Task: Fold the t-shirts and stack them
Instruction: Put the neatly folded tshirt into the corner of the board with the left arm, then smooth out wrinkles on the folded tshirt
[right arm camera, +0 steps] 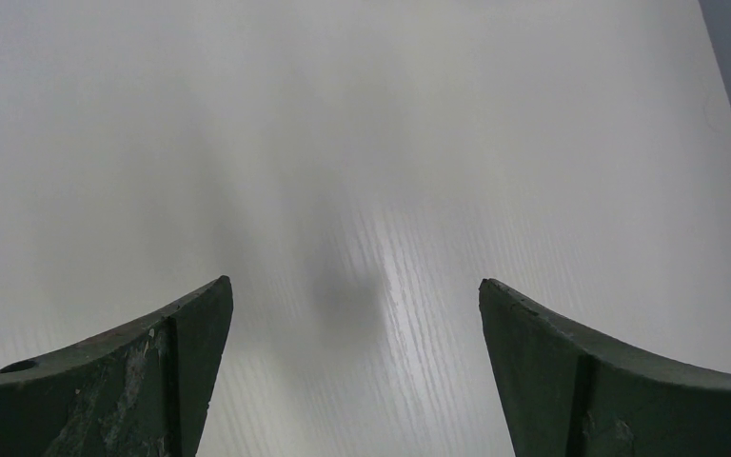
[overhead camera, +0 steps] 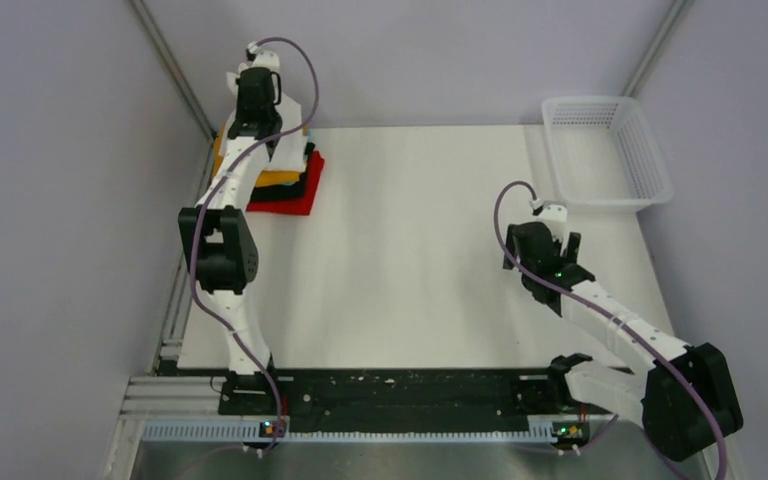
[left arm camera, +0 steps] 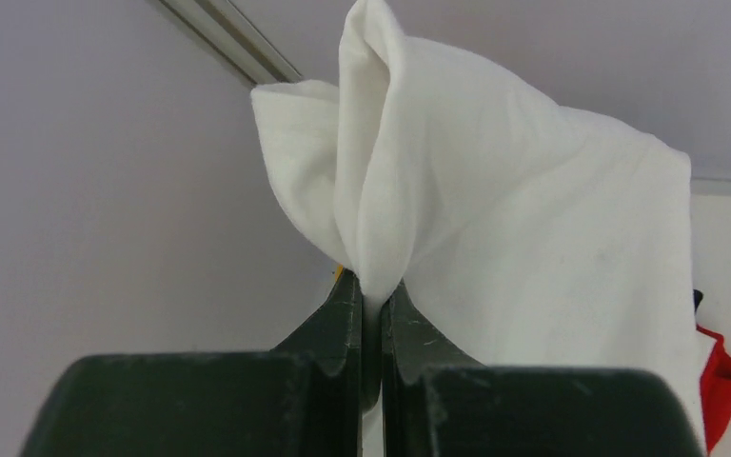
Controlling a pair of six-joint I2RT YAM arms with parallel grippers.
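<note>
Left wrist view: left fingers (left arm camera: 350, 309) clamping wrinkled white cloth t-shirt (left arm camera: 495, 190), draping over folded orange-black-red shirt stack (overhead camera: 288, 195) at far-left worktop (overhead camera: 410, 250) corner | right fingers (right arm camera: 195, 328) gaping wide, hovering over worktop.

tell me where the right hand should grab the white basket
Probably take the basket by its near rim, from above, with the open right hand. It stands upright and open-topped, and that thin wall is nearest, so one finger drops inside, one outside.

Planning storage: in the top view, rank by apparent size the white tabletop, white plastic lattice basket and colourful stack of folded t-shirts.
white tabletop
white plastic lattice basket
colourful stack of folded t-shirts; left arm hides part, so the last two are unsure
</note>
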